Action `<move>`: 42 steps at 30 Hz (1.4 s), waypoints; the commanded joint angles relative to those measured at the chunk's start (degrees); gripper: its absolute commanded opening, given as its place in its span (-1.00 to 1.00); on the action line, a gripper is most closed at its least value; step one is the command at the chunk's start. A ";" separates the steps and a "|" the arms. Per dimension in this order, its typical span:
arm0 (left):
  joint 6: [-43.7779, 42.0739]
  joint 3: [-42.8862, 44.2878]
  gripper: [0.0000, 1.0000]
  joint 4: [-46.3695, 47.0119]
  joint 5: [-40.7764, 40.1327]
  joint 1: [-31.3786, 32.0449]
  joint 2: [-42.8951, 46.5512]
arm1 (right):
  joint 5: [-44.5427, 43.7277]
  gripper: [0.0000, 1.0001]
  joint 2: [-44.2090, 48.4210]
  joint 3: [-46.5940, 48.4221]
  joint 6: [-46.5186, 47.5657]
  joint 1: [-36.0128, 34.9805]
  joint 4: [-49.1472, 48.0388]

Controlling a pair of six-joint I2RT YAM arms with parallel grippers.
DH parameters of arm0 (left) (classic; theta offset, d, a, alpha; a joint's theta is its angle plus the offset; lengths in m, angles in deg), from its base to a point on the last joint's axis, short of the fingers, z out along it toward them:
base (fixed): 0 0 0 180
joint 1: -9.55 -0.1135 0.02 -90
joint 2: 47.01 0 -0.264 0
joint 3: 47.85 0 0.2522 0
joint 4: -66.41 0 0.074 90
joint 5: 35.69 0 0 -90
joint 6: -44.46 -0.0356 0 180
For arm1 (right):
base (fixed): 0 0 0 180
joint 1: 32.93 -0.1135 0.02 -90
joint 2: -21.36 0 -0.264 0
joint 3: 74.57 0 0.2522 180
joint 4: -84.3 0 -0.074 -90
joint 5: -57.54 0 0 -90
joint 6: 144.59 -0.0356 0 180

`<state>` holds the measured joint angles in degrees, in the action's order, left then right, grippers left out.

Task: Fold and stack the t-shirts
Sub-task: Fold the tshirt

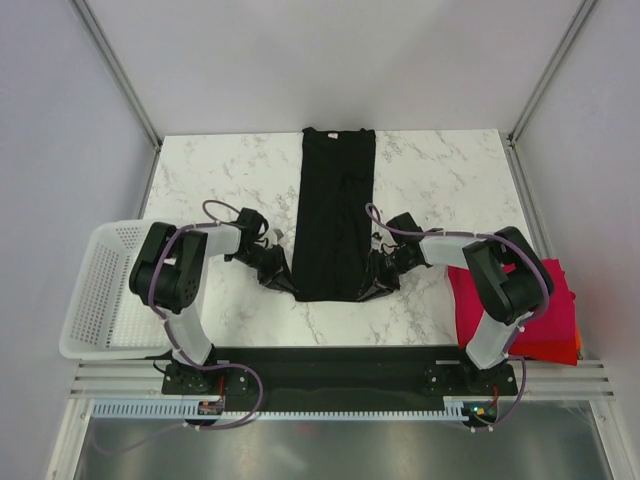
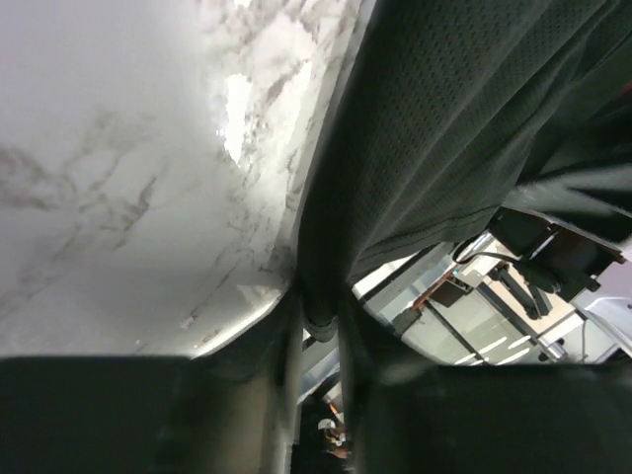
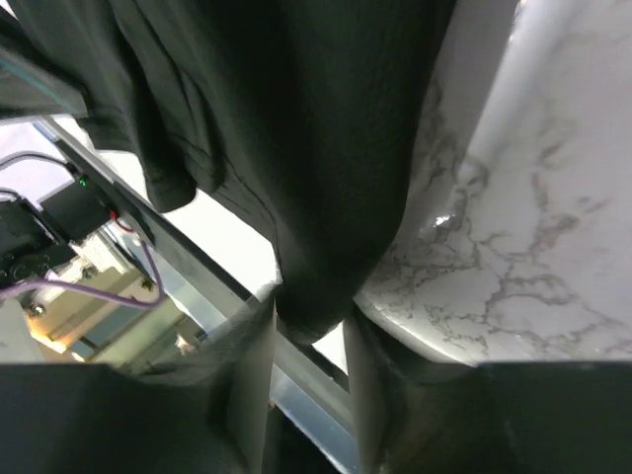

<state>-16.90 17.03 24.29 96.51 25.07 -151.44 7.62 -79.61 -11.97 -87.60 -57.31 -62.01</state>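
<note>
The black t-shirt (image 1: 336, 210) lies as a long narrow strip down the middle of the marble table, collar at the far end. My left gripper (image 1: 278, 278) is shut on its near left hem corner; the left wrist view shows the black cloth (image 2: 434, 118) pinched between the fingers (image 2: 281, 365). My right gripper (image 1: 382, 278) is shut on the near right hem corner; the right wrist view shows the cloth (image 3: 306, 148) bunched between the fingers (image 3: 370, 365). Folded magenta-red shirt (image 1: 530, 300) sits on an orange-red one (image 1: 572, 350) at the right edge.
A white mesh basket (image 1: 100, 290) hangs at the table's left edge beside the left arm. The marble table (image 1: 220, 180) is walled by white panels and metal posts at the back and sides.
</note>
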 commanded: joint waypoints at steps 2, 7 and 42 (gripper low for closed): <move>0.19 -0.92 -0.70 2.96 -2.65 0.38 0.00 | -0.79 -0.75 1.65 -1.90 -0.39 -0.58 -1.55; 0.10 -0.75 -0.96 2.52 0.43 0.47 4.66 | -0.08 -1.00 9.29 -2.79 3.65 0.74 3.36; -10.10 48.81 -0.95 -0.29 -7.74 -1.64 -16.77 | -1.40 -1.00 -18.89 45.00 17.37 12.95 3.55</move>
<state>-23.30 60.59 22.87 91.11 23.98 -166.28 6.59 -95.08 26.98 -72.04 -44.92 -56.57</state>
